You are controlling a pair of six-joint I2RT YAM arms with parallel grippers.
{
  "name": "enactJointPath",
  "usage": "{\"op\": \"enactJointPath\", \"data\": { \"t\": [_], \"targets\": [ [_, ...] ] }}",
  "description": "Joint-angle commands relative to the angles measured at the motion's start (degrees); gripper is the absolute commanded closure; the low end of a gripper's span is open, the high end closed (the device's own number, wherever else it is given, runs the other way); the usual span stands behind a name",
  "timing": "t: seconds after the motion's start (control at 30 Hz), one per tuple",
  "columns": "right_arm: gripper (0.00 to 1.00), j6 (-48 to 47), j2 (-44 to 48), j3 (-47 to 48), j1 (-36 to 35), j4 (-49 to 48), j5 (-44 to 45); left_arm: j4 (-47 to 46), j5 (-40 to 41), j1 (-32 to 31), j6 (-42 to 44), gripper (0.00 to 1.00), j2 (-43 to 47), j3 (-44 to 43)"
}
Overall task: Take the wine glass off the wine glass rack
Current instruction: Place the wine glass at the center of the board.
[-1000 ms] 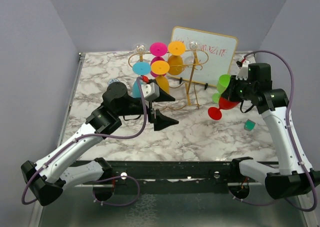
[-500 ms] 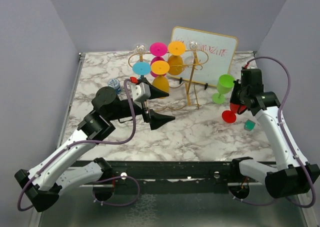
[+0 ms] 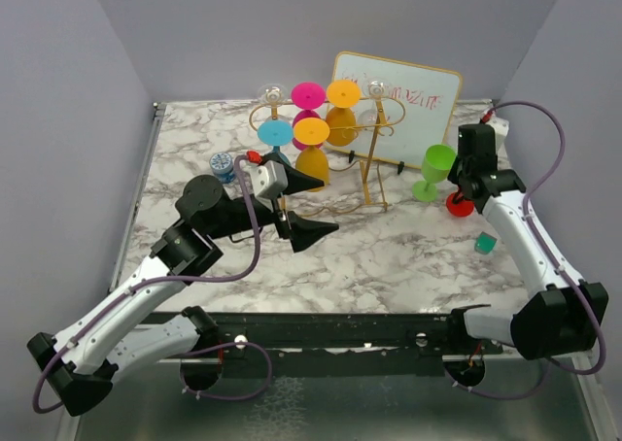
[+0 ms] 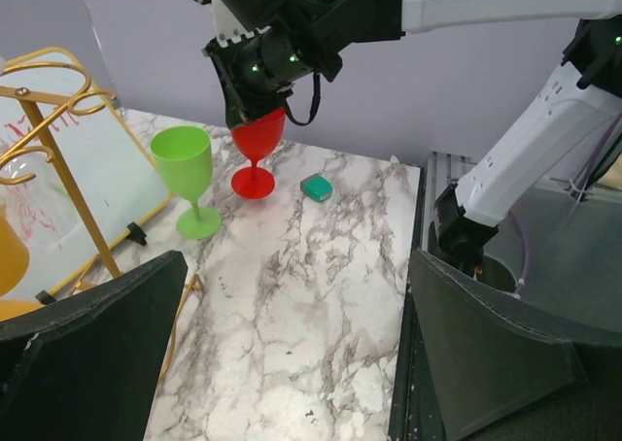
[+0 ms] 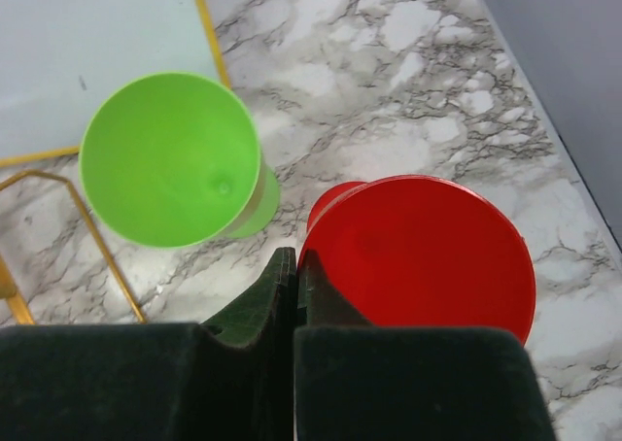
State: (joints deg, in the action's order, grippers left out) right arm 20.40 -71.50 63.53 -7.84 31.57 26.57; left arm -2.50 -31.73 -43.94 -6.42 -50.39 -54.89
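Red wine glass [image 4: 257, 148] is off the wine glass rack [image 3: 370, 164] and is being set upright on the marble surface [image 3: 389, 256] at the rack's 3 o'clock, with the right claw [image 5: 294, 266] pinched shut on its rim. Green glass [image 5: 170, 159] stands just beside it at 9 o'clock, teal block [image 3: 484, 244] near at 5 o'clock, whiteboard [image 3: 398, 106] behind. Rack carries magenta, blue and orange glasses. Left claw [image 4: 292, 344] gapes wide at the rack's 6 o'clock

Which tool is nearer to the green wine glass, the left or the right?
Right. The right tool, shut on the red wine glass, is directly beside the green wine glass. The left tool, open, is far off, near the wine glass rack.
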Motion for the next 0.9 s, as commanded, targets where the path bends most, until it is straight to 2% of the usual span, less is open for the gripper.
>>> {"op": "enactJointPath", "data": {
  "t": [0.0, 0.1, 0.33, 0.43, 0.57, 0.67, 0.87],
  "targets": [
    [0.99, 2.19, -1.96, 2.01, -0.16, -1.78, 7.53, -0.61, 1.37, 0.14, -0.37, 0.01, 1.44, 0.01],
    [1.00, 0.94, -3.27, 2.75, 0.18, -3.39, 8.20, 0.99, 1.71, 0.14, 0.20, 0.01, 1.77, -0.53],
    [1.00, 3.55, -13.36, 14.96, 3.16, 1.43, 3.00, -0.89, 0.35, 0.11, -1.66, 0.01, 1.45, 0.24],
    [1.00, 3.85, -15.18, 17.41, 4.78, 2.32, 2.52, -0.71, 0.27, 0.10, -2.03, 0.01, 1.98, 0.54],
    [1.00, 3.45, -14.88, 17.06, 7.35, 1.68, 1.92, -0.44, 1.13, 0.09, -1.64, 0.01, 3.44, 1.62],
    [1.00, 2.45, -15.71, 16.27, 9.66, 0.46, -4.01, -0.68, 1.34, 0.09, -1.37, 0.01, 3.91, 2.32],
    [1.00, 2.82, -21.38, 17.28, 9.77, 1.86, -9.25, 0.16, 0.96, 0.17, -1.25, 0.01, 3.21, 1.68]
  ]
}}
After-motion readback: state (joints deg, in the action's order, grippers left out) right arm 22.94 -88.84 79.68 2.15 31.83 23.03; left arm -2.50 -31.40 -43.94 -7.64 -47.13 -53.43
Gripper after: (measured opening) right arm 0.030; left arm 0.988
